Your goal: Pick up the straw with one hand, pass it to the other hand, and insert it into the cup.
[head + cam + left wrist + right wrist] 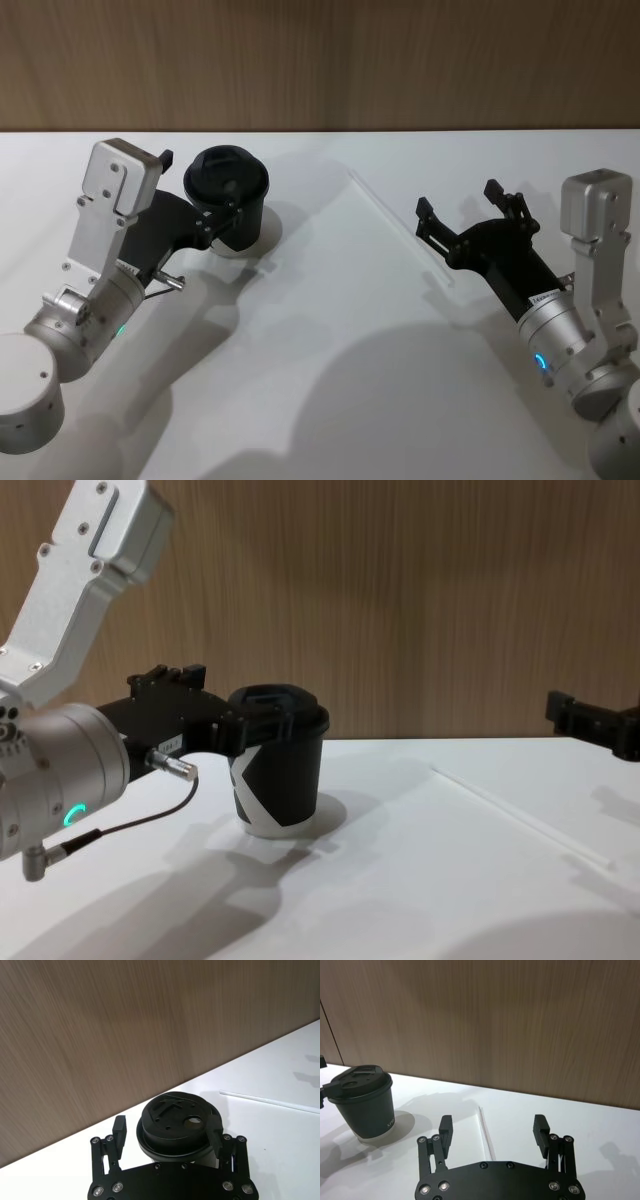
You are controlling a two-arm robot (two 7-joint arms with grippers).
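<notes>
Straw (pixel 400 225): flat on the white table (pixel 330 400), well apart from the cup (pixel 225 180). Its long axis is diagonal, far end toward the cup, near end toward the robot's right.
Right gripper (pixel 457 200): nearer arm. Fingers spread, empty, hovering just beside the straw, which runs forward between them.
Left gripper (pixel 167 1127): fingers spread, straddling the cup's lid.
Next move (judged): right gripper lowers and closes across the straw.

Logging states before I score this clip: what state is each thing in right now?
straw: lying flat on the table, ungripped.
cup: upright, lid on, no straw in it.
left gripper: open, straddling the cup's lid.
right gripper: open, held above the straw.
</notes>
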